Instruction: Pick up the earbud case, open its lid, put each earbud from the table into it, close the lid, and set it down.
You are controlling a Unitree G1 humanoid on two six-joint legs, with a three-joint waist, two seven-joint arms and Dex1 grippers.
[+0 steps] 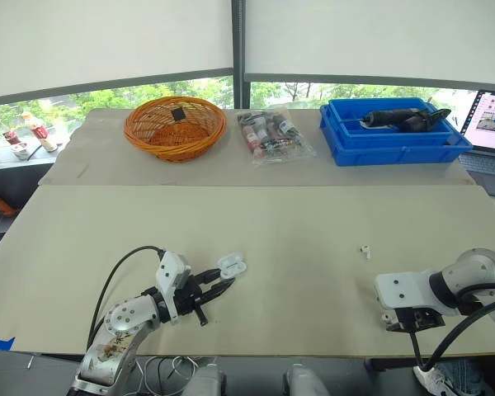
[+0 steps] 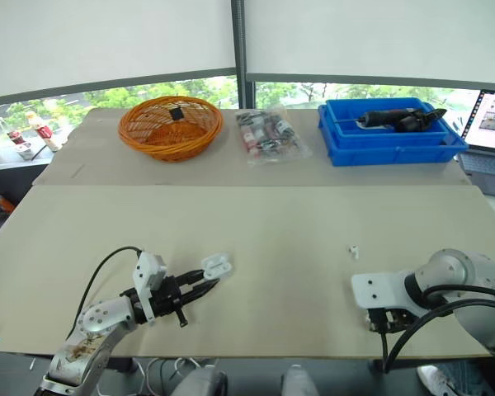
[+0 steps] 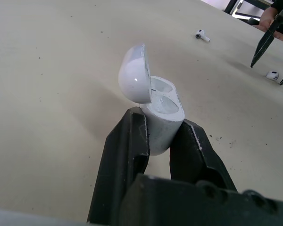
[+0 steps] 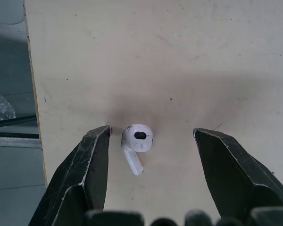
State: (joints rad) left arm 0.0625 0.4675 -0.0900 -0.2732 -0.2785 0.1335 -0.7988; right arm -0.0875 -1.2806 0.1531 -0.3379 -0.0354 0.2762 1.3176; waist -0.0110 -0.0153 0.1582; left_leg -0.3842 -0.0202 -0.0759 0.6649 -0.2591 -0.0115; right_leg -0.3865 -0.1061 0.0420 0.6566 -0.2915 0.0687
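On the tabletop (image 1: 297,239), the left hand (image 3: 162,127) is clamping the open case (image 3: 155,108) while the right hand (image 4: 152,131), gaping around the 5 o'clock earbud (image 4: 137,139), is closing on it.

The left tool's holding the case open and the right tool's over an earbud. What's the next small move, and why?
Probably close the right tool on the small white plastic earbud: its jaws stand open on either side of it, and it lies ungrasped on the beige table. The left tool holds the rounded white earbud case, lid up, sockets empty.
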